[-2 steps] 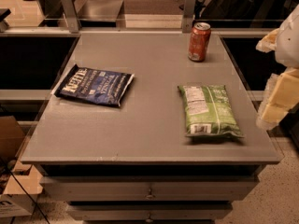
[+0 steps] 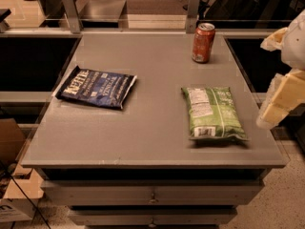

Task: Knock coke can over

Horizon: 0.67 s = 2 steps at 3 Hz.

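1. Grey table (image 2: pixel 152 142) stands before me; nearest its front, on the right, lies one green bag (image 2: pixel 213 112), flat.
2. Further back on the left lies one blue bag (image 2: pixel 96 88), making two bags in all.
3. Off the table's right edge hangs the one gripper (image 2: pixel 279 101), well apart from the can. It is open.
4. Farthest off, near the back right corner, the one can (image 2: pixel 203 43) stands upright.
5. Since a moment ago nothing has noticeably shifted: the gripper sits where it was and the can is untouched, so I judge the knock has hardly begun.
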{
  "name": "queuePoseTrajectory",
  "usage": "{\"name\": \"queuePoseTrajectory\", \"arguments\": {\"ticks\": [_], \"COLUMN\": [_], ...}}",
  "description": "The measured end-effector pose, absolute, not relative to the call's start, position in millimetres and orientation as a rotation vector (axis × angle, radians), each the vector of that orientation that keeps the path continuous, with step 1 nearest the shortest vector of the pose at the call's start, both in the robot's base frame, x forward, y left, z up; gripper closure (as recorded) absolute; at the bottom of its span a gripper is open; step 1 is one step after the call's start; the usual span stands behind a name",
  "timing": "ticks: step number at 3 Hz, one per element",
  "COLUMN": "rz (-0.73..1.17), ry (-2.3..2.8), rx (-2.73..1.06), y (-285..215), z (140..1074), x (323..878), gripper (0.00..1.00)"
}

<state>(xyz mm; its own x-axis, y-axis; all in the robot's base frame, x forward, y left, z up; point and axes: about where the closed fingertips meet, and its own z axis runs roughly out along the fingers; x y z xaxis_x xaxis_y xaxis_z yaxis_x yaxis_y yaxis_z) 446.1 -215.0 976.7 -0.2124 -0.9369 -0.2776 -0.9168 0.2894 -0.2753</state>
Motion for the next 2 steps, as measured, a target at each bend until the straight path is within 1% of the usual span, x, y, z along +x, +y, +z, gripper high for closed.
{"name": "queuePoseTrajectory", "arguments": {"ticks": [1, 2], "rz": [-0.033, -0.044], "ry": [2.047, 1.985], "rx": [-1.557, -1.439], "y": [-210, -218], "z": [983, 996], "x": [470, 502], "gripper": [0.00, 0.00]}}
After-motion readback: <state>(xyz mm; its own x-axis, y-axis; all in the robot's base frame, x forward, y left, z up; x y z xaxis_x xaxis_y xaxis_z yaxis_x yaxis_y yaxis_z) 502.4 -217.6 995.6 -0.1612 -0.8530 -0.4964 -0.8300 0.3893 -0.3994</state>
